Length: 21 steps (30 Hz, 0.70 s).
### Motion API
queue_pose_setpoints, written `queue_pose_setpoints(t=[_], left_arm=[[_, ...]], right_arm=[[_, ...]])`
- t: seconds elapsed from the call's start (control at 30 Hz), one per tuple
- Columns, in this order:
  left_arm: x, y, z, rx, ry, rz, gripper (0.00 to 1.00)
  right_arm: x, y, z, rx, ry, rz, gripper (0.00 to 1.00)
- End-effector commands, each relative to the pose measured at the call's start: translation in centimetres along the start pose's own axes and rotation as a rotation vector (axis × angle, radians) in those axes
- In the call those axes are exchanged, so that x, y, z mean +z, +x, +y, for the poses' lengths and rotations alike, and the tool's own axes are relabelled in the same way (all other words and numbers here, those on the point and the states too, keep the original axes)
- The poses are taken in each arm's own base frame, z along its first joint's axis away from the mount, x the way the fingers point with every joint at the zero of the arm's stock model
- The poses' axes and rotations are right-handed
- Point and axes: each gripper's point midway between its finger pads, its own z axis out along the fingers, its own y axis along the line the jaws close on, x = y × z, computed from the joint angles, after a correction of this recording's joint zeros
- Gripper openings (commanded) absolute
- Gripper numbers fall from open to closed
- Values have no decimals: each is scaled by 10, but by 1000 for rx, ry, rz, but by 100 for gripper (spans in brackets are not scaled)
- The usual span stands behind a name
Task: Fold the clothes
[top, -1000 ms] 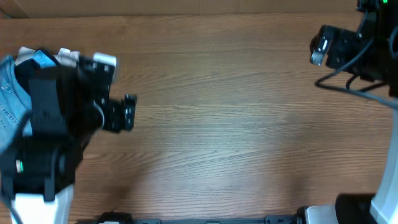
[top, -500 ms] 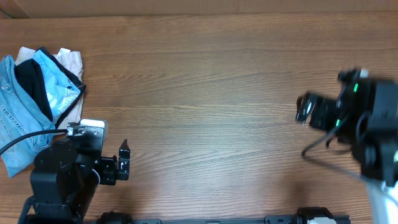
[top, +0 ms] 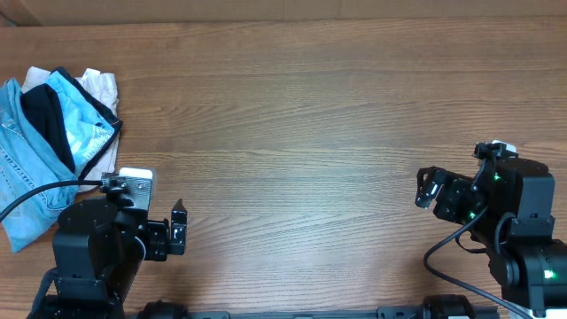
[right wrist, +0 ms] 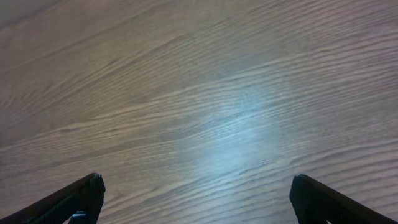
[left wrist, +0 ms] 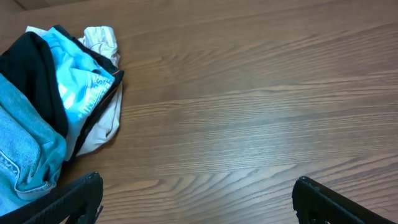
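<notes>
Overhead view of wood worktop [top: 310, 115], two robot arms at near edge. Light-blue denim jeans [top: 19, 173] lie loosely folded in a pile at far-left edge, partly cut off by frame. A black garment [top: 46, 124], cyan cloth [top: 87, 128] and beige cloth [top: 99, 86] are piled on and beside them. The clothes lie loosely folded.

L hand [top: 180, 229] sits just near-side and right of pile, fingers wide apart, holding nothing. It points toward mid-worktop, so jeans lie off to its left; L wrist view shows denim at left edge. R hand [top: 427, 188], also wide and empty, is well apart across worktop. L arm is much nearer. Visible denim runs approx. near-to-far; true long axis can't be told while folded.
</notes>
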Motion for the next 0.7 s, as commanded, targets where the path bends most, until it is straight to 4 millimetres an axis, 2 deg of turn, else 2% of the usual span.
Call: queue_pose_setpoints(t=[0.0,0.13,0.5,0.67], left_arm=[[3,3,2,-14,-13,11,100],[3,3,2,-13,-13,11,100],[3,3,2,-14,-13,11,100],[3,3,2,-14,-13,12,100]], right_arm=[[1,10,-2,4,4,37,100],[1,20,-5,7,18,77,100],[1,20,-6,5,23,76,100],[2,14,-6,-21,28,54,100]])
